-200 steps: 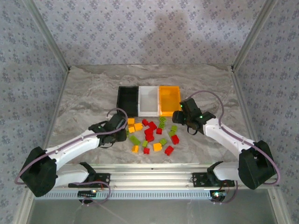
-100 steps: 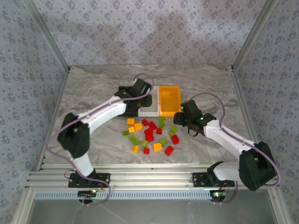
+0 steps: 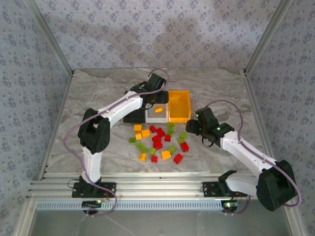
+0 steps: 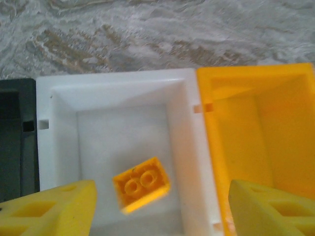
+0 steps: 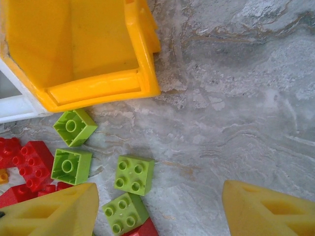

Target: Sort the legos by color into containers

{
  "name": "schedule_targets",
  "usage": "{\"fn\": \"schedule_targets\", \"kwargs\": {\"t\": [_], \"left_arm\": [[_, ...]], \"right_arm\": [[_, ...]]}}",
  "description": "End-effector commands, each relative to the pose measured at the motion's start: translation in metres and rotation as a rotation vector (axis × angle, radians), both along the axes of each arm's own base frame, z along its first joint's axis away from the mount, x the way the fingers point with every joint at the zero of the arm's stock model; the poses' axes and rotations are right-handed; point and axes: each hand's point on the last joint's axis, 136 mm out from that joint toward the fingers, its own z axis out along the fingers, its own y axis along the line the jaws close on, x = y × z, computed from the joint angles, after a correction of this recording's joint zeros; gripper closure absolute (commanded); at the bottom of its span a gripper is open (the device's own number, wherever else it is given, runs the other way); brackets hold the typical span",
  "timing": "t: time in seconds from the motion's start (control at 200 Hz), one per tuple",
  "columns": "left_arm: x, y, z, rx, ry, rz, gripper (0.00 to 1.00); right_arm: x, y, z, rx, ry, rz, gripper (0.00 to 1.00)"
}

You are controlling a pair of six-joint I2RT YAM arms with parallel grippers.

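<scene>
Orange brick point(image 4: 141, 184) in the white bin point(image 4: 59, 98)
Left tool point(image 4: 162, 199) open, empty above it; right tool point(image 5: 160, 199) open, empty, near the orange bin point(image 5: 98, 88).

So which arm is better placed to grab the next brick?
Right. The right gripper, open, hangs over lime green bricks beside the orange bin; the left gripper is away over the white bin.

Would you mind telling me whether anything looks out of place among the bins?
One orange brick is askew inside the white bin, although the matching orange bin sits right beside it.
</scene>
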Motion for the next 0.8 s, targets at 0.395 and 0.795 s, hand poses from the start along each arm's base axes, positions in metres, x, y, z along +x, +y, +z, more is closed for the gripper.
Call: {"fn": "schedule_targets", "kwargs": {"t": [0.395, 0.795], "left_arm": [[-0.123, 0.048, 0.118, -0.264, -0.244, -0.06, 0.01], [-0.188, 0.161, 0.037, -0.167, -0.188, 0.193, 0.0]], "right_arm": [[-0.049, 0.041, -0.053, 0.012, 0.208, 0.186, 0.31], [-0.073, 0.053, -0.098, -0.083, 0.299, 0.267, 0.44]]}}
